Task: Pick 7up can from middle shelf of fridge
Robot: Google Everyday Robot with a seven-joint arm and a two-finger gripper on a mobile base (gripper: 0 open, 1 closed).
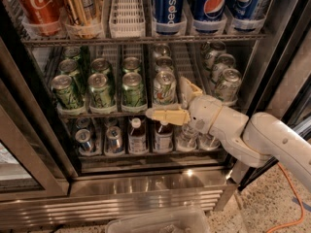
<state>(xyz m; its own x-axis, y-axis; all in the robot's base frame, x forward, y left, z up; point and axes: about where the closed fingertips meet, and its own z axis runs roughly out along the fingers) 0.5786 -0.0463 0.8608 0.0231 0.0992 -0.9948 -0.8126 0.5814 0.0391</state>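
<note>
The fridge (146, 188) stands open, with a steel base and a dark inside. Its middle shelf (104, 113) holds lanes of short cans. The 7up can (164, 85), pale silver-white with green print, stands at the front of the fourth lane, with more like it behind. Darker green cans (101, 89) fill the lanes to its left. My gripper (166, 99) is open right at the 7up can. One tan finger (167, 115) lies across the shelf edge below the can. The other finger (189, 89) stands at its right side. I cannot tell whether they touch it.
Red Coke (36, 6) and blue Pepsi cans (167, 6) fill the rack above. Small bottles (137, 137) and cans sit on the rack below. More pale cans (226, 84) stand right of my gripper. A clear plastic bin (160, 222) sits on the floor in front, an orange cable (291, 198) lies at right.
</note>
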